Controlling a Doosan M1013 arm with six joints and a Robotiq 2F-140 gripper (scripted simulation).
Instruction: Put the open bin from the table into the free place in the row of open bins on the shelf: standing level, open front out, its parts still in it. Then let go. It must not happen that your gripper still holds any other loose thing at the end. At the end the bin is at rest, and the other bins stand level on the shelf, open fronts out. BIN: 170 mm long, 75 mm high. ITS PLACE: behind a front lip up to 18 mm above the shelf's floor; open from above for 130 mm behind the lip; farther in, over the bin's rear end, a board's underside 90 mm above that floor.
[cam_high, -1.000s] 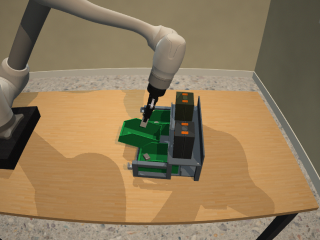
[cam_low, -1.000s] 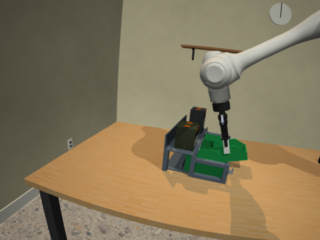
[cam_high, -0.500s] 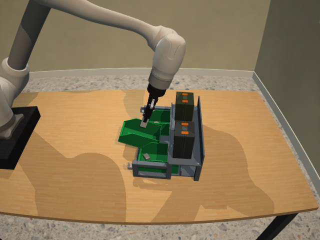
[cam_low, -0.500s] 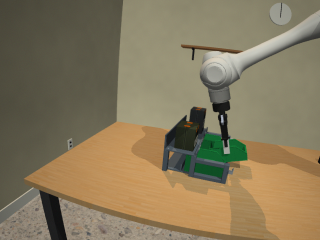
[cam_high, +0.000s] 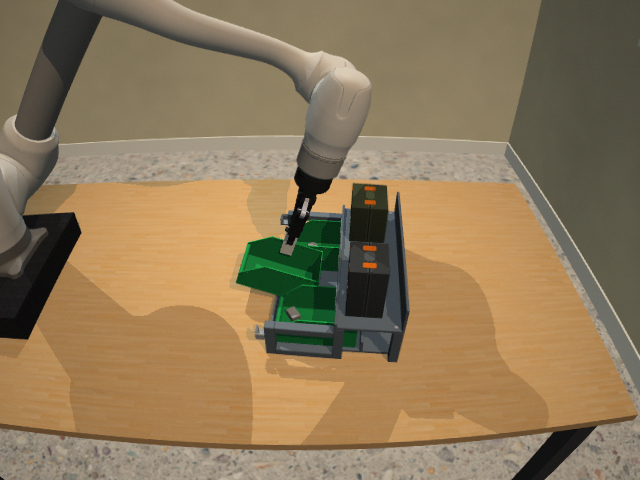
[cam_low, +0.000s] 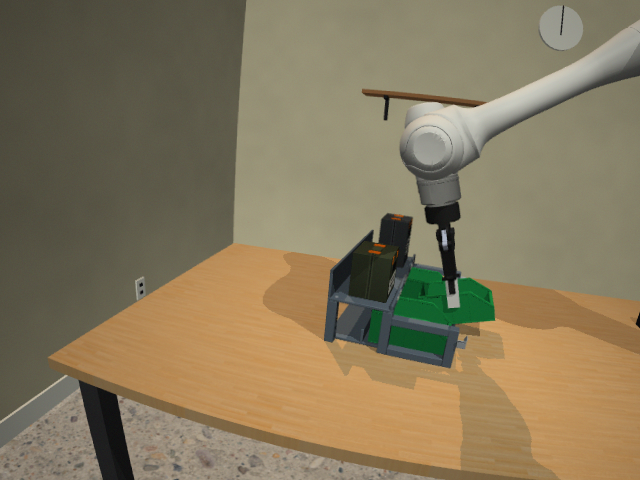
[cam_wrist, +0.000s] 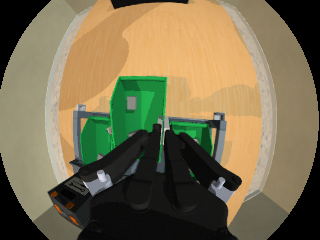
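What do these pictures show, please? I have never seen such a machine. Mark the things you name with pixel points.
A white robot arm ends in a black two-finger gripper (cam_high: 289, 243) (cam_low: 452, 289) (cam_wrist: 162, 121). The first picture looks down from above, the second from the side, the third from the gripper itself.

On the wooden table (cam_high: 170, 387) (cam_low: 217, 372) (cam_wrist: 165, 55) stands a blue-grey metal shelf (cam_high: 302, 329) (cam_low: 418, 327). It bears two dark boxes with orange marks, and two green plastic bins sit in its row.

The gripper is shut on the side wall of a third, tilted green bin (cam_high: 268, 281) (cam_low: 476, 308) (cam_wrist: 142, 90), which is held over the shelf's front, with a grey part inside.
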